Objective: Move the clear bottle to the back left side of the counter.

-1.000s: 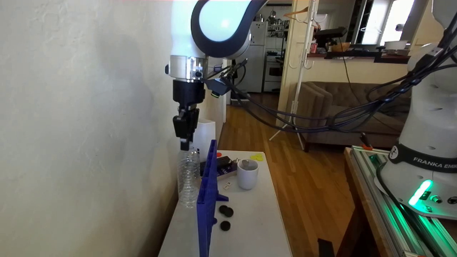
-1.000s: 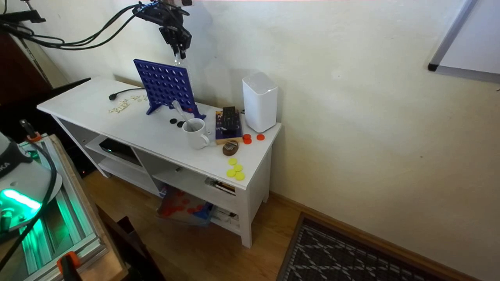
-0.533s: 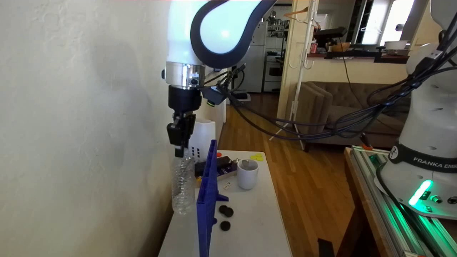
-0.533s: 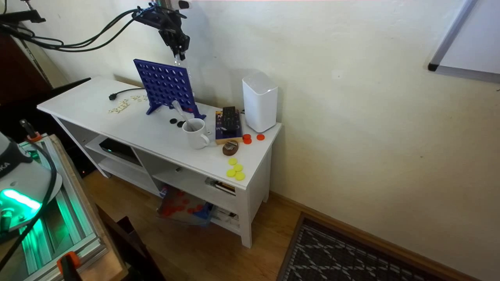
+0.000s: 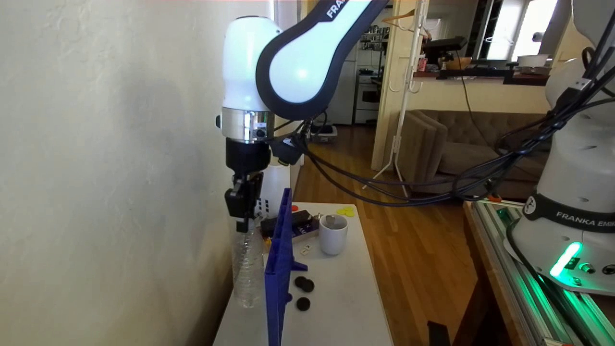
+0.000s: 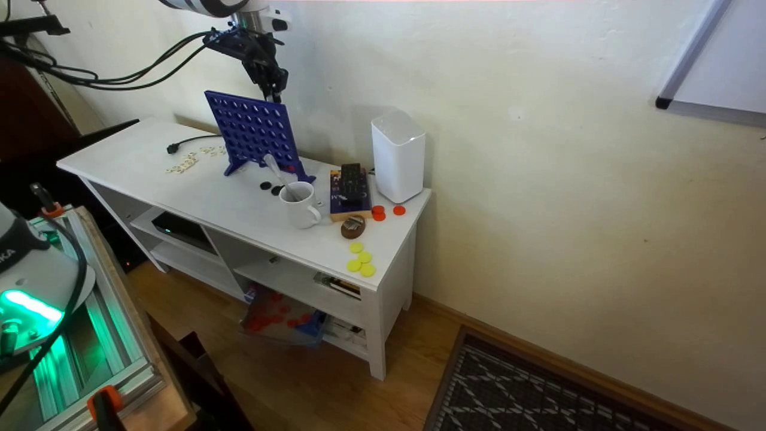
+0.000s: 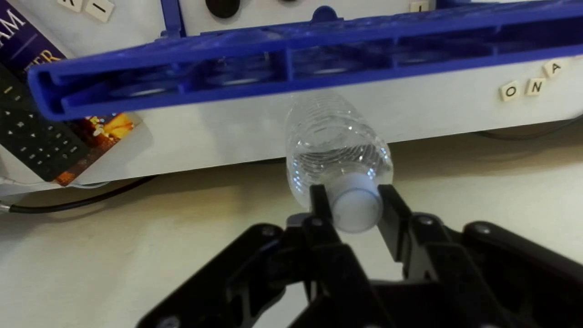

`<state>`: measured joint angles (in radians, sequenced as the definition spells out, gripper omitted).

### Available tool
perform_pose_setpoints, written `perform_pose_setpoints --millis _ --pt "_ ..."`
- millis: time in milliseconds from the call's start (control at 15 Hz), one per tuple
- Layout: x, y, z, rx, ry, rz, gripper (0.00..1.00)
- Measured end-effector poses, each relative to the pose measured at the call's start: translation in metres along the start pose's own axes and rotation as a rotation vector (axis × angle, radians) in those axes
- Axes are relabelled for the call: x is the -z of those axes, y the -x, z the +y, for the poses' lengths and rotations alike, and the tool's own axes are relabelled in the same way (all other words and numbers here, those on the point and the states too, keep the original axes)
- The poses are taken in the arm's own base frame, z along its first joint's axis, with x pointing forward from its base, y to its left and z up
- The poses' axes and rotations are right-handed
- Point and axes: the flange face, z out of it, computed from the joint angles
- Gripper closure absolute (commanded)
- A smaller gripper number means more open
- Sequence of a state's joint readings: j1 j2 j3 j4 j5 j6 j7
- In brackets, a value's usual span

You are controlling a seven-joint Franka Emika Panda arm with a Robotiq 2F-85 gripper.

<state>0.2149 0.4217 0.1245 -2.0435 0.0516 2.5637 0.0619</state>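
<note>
The clear bottle [image 7: 339, 148] is between the blue game rack [image 5: 277, 283] and the wall [image 5: 144, 168], over the back strip of the desk [image 6: 233, 203] and close to upright. The jaws are drawn in on its pale cap [image 7: 357, 209], one on each side, so it is held only at the top. Whether its base touches the desk I cannot tell; the plastic fades into the white surface.

The main danger, as I judge it, is letting go too soon: a slim and probably light bottle released with its base even slightly up could land crooked and topple. Because the grip is at the cap, the long body might also swing, and a brisk sideways move could push the rack, which is just beside it. Veering the opposite way, it might scrape the wall or set down partly past the desk's back edge. Some letter tiles [image 7: 535, 86] lie along that same strip, on the robot's left; if the move goes that way, a base lowered onto them would rock.
</note>
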Motion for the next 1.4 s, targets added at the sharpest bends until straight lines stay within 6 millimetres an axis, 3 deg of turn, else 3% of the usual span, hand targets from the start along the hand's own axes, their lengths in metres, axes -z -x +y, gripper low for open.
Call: perform_pose_setpoints --millis 800,867,933,1267,1400 --pt "-0.027 0.004 -0.008 0.036 0.017 -0.028 0.92" --pt "-0.028 0.003 -0.008 0.041 0.02 -0.026 0.54" --pt "-0.028 0.003 -0.01 0.045 0.021 -0.024 0.42" --pt "-0.025 0.001 -0.013 0.064 0.028 -0.017 0.08" --pt "-0.021 -0.002 -0.014 0.067 0.028 -0.009 0.0"
